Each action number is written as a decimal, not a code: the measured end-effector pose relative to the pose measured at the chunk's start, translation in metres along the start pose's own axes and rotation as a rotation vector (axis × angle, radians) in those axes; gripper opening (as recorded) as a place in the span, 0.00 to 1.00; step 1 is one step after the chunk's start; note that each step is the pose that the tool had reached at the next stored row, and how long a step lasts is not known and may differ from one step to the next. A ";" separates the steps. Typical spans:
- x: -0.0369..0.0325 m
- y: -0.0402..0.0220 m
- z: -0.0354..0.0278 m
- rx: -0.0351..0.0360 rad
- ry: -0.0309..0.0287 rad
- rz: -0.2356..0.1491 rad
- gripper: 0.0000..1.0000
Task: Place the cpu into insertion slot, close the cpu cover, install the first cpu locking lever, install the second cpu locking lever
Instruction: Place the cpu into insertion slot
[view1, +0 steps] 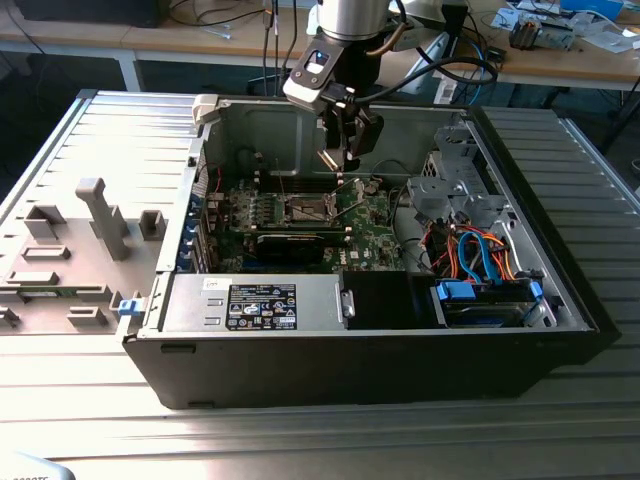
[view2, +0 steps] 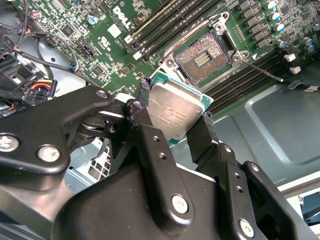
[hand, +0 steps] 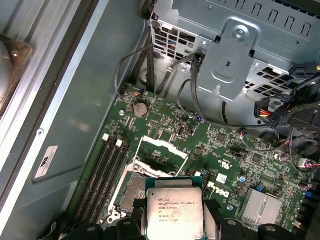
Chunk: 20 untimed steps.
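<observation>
Black jaws clenching flat silver-grey square cpu (view2: 172, 112), hovering, dark silver-rimmed square insertion slot (view1: 305, 208) lying open at its 7 o'clock, exterior view.

Silver arm (view1: 355, 18), black screw-studded jaws, seemingly cabled.
</observation>
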<state>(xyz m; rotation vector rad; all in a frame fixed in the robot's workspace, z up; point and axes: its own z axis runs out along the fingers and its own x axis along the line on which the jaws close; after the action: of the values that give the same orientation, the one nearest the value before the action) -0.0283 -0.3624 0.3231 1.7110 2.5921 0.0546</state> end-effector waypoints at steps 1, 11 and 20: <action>0.0000 0.0000 0.0000 0.0000 -0.0001 0.001 0.55; 0.0000 0.0000 0.0000 0.0003 -0.0010 0.011 0.55; 0.0000 0.0000 0.0000 0.0008 -0.0030 0.037 0.55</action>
<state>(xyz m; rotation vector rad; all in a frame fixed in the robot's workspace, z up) -0.0283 -0.3625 0.3231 1.7586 2.5584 0.0520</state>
